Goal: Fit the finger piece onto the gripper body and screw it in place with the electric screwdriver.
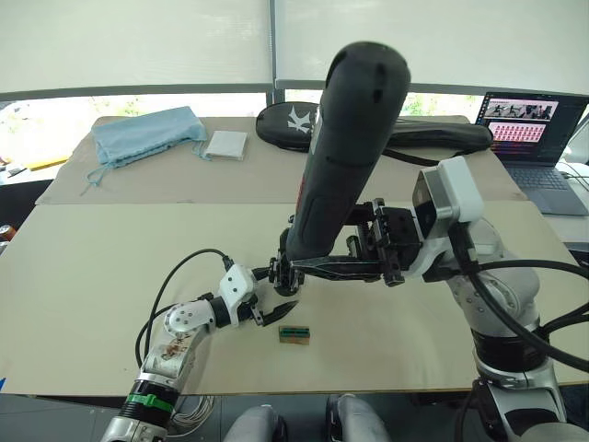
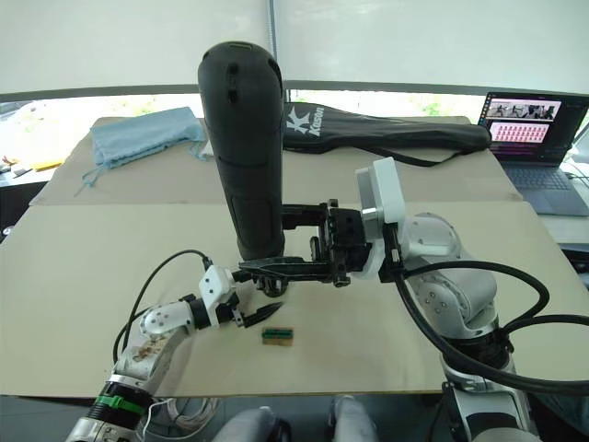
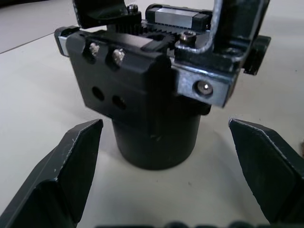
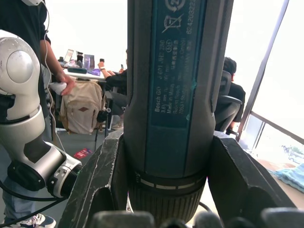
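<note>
Our right pincer (image 1: 299, 268) clamps the screwdriver (image 1: 345, 147) upright; the left pincer (image 2: 260, 313), open, flanks the gripper body (image 3: 142, 90) untouched. Next, we judge, steadying that body.

This is an office or lab workspace. A wide desk (image 1: 110, 267) stands below a row of windows with white blinds (image 1: 138, 41). An open laptop (image 1: 532, 138) sits at the desk's far right corner, near a black racket bag (image 2: 396, 133), and a blue cloth pouch (image 1: 147, 133) lies at the far left. The right wrist view shows people seated at another desk (image 4: 88, 72), a tan backpack (image 4: 80, 107), an office chair (image 4: 227, 111) and tall glazing.
</note>
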